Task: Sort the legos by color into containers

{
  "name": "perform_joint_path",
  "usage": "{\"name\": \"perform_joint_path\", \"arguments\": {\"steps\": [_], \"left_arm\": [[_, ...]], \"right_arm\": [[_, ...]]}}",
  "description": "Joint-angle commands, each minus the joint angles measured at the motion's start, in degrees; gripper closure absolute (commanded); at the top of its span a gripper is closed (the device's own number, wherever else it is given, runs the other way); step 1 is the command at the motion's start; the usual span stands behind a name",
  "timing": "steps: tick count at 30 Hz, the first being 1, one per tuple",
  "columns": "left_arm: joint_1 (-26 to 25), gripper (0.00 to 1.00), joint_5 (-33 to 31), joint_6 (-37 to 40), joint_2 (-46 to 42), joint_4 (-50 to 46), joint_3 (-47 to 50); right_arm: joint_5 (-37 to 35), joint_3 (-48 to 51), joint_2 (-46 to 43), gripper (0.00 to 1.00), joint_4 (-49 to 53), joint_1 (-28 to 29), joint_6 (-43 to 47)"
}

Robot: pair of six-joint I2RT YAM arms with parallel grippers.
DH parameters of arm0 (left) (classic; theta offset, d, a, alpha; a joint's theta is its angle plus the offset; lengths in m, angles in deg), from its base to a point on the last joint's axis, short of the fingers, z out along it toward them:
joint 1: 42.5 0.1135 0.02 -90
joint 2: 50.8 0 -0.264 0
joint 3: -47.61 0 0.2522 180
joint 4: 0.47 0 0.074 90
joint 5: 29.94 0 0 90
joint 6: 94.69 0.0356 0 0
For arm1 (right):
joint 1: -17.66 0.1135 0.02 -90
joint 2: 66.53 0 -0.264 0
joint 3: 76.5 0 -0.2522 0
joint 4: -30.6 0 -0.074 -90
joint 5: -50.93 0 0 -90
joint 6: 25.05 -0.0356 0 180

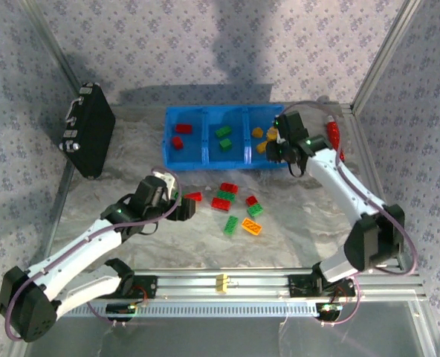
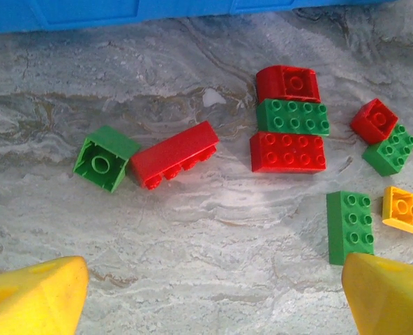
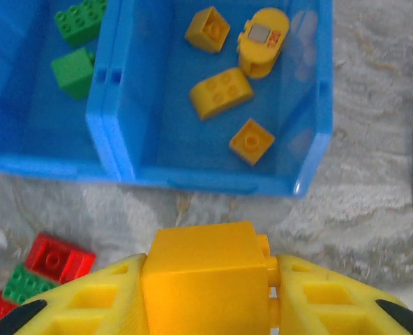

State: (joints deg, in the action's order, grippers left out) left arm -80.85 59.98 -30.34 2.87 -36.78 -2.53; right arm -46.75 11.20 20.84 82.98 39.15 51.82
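Your left tool hangs over the marbled grey counter, its yellow fingers spread wide and gripping nothing. Ahead of it a green brick lies hollow side up, touching a long red brick tipped on its side. More glossy studded legos lie farther right. The smooth blue bin holds red pieces in its left compartment, green in the middle and yellow on the right. Your right tool is clamped on a blocky orange-yellow brick, close to that right compartment.
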Motion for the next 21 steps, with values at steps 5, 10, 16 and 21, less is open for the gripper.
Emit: {"name": "perform_joint_path", "arguments": {"steps": [5, 10, 16, 21], "left_arm": [[-3.94, 0.07, -1.41, -3.15, 0.51, 0.05, 0.77], [-9.12, 0.07, -3.79, -2.91, 4.23, -0.41, -1.48], [-10.84, 0.07, -2.28, -2.16, 10.05, 2.65, -2.96], [-12.91, 0.07, -1.14, -1.16, 16.63, 4.23, -6.69]], "right_arm": [[0.76, -16.68, 15.32, 0.26, 3.47, -3.57, 2.61], [-1.59, -11.25, 10.78, 0.09, -1.38, -0.72, 1.93], [-0.01, -1.74, 3.48, 0.10, -2.45, -0.44, 0.44], [1.59, 6.51, -3.03, 0.11, -3.89, 0.34, -1.14]]}}
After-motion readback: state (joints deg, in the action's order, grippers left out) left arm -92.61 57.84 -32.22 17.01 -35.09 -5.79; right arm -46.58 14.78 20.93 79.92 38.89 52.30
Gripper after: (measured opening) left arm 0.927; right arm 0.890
